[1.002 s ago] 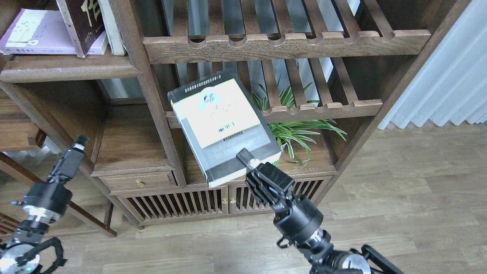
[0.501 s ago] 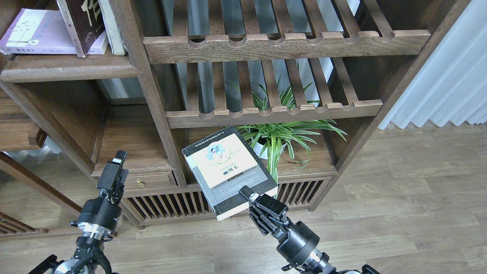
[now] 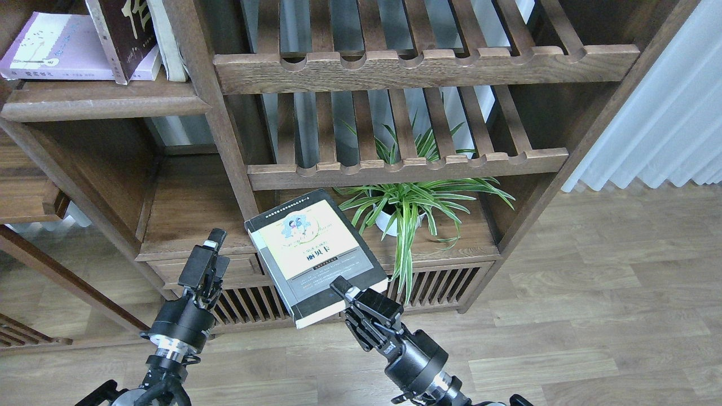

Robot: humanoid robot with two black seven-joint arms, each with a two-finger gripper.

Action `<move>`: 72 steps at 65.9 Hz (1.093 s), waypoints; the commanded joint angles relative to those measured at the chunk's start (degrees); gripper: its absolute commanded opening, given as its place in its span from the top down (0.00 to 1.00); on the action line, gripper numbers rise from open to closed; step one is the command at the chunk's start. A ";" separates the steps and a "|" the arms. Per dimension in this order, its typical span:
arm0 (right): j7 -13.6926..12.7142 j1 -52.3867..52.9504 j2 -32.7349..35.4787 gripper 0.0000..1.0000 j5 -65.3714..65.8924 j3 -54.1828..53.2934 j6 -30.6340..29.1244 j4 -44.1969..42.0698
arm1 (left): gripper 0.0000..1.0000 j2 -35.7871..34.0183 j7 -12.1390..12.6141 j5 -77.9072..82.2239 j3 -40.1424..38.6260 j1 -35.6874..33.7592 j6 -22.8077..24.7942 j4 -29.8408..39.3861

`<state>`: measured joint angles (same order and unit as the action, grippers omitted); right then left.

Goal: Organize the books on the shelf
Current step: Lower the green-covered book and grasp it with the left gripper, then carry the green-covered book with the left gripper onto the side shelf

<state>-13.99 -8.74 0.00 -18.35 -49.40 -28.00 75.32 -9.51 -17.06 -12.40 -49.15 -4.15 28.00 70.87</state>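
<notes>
Gripping the near right corner of the thick black book, the right tool holds it tilted in the air, face up, just right of the left tool, whose state I cannot tell, far below the shelf.

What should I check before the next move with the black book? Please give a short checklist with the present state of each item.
1. Right gripper shut on the black book, at its lower corner: ok.
2. Grip firm enough for a thick book held by one corner: cannot tell.
3. Left gripper beside the book, apart from it: ok; open or shut: cannot tell.
4. Shelf has room: not ok yet; the lilac book lies flat and the maroon book leans.
5. Plant leaves near the book's right edge; contact: cannot tell.
</notes>
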 commanded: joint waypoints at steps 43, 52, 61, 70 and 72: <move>-0.16 -0.48 0.00 0.94 1.47 0.71 0.00 0.01 | 0.78 3.53 1.76 0.36 4.77 -0.07 0.00 0.41; -0.08 -0.48 0.00 0.94 1.47 0.71 0.00 0.00 | 0.98 4.59 2.55 1.41 4.77 -0.07 0.00 0.41; -0.08 -0.13 0.00 0.80 1.56 0.63 0.00 0.01 | 1.00 3.97 4.49 2.64 4.16 0.10 0.00 0.49; -0.08 0.92 0.00 0.24 7.17 0.36 0.00 0.01 | 1.00 1.78 5.63 2.64 1.26 0.02 0.00 1.63; 0.01 0.75 0.00 0.16 9.02 0.01 0.00 0.01 | 1.00 1.08 5.89 2.64 0.21 0.02 0.00 2.33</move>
<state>-14.17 -8.29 0.03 -15.00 -48.72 -28.03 75.28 -6.13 -11.87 -9.58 -45.87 -4.03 28.01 71.81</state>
